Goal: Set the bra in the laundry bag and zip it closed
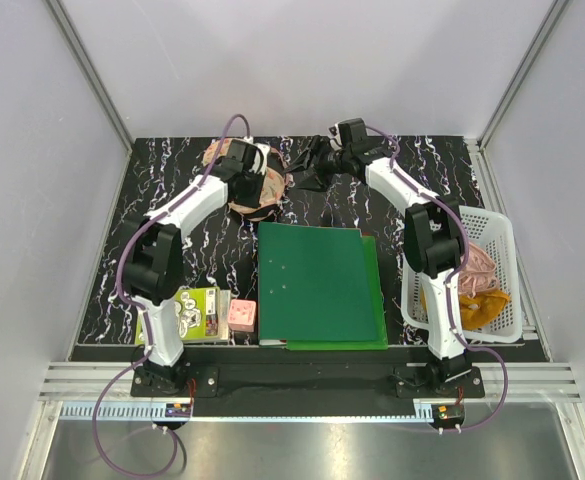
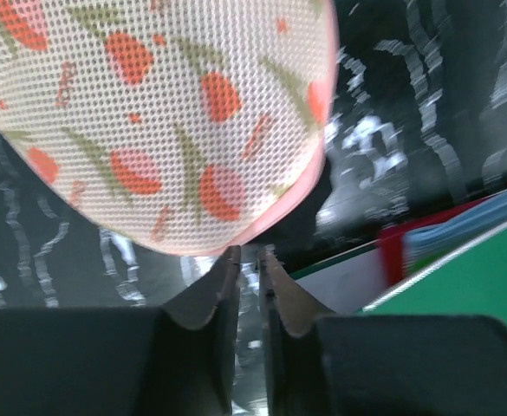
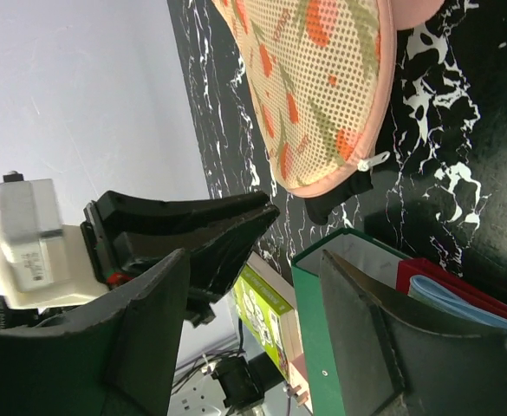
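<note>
The laundry bag (image 1: 244, 196) lies at the back of the table, a peach mesh case with red slices, its two halves folded together. It also shows in the left wrist view (image 2: 166, 113) and the right wrist view (image 3: 322, 87). A black piece of the bra (image 3: 335, 198) pokes out under its rim, beside a small white zip tab (image 3: 370, 162). My left gripper (image 1: 264, 180) (image 2: 250, 256) is shut and empty, its tips just off the bag's rim. My right gripper (image 1: 309, 172) (image 3: 253, 260) is open and empty, to the right of the bag and apart from it.
A green binder (image 1: 317, 285) lies mid-table just in front of the bag. A white basket (image 1: 507, 260) on the right holds pink and mustard cloths. A green booklet (image 1: 197, 312) and a pink block (image 1: 242, 316) sit front left.
</note>
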Controlling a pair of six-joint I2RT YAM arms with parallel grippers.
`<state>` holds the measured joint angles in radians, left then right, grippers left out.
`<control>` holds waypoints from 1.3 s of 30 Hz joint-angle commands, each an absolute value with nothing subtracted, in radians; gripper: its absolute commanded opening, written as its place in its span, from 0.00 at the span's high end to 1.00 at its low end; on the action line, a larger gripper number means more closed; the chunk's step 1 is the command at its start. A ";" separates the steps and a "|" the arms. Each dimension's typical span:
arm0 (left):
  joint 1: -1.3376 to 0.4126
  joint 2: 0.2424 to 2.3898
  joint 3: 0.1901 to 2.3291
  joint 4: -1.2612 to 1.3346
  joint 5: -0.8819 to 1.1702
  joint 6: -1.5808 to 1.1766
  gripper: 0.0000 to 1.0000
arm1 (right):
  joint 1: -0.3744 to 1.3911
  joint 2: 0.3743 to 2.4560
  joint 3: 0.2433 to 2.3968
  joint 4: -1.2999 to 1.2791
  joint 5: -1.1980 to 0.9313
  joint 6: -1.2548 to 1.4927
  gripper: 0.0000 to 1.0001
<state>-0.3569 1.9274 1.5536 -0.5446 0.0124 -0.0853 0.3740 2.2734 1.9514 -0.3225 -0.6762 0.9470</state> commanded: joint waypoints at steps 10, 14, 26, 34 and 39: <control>-0.365 1.914 1.482 -0.471 -0.117 0.120 0.54 | 0.383 2.250 1.872 -0.209 -0.742 0.983 0.33; -0.376 1.945 1.505 -0.454 -0.133 0.118 0.48 | 0.390 2.241 1.852 -0.203 -0.746 0.980 0.34; -0.376 2.052 1.621 -0.449 -0.136 0.117 0.76 | 0.436 2.244 1.798 -0.164 -0.755 1.038 0.36; -0.376 2.051 1.684 -0.453 -0.134 0.106 1.00 | 0.442 2.261 1.772 -0.104 -0.761 1.100 0.38; -0.376 2.014 1.727 -0.492 -0.068 0.057 1.00 | 0.442 2.270 1.773 -0.075 -0.730 1.100 0.48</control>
<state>-0.3740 2.0529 1.6573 -0.4992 -0.1127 0.0963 0.4362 2.2734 1.7752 -0.1452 -0.7273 1.0821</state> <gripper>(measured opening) 0.021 0.561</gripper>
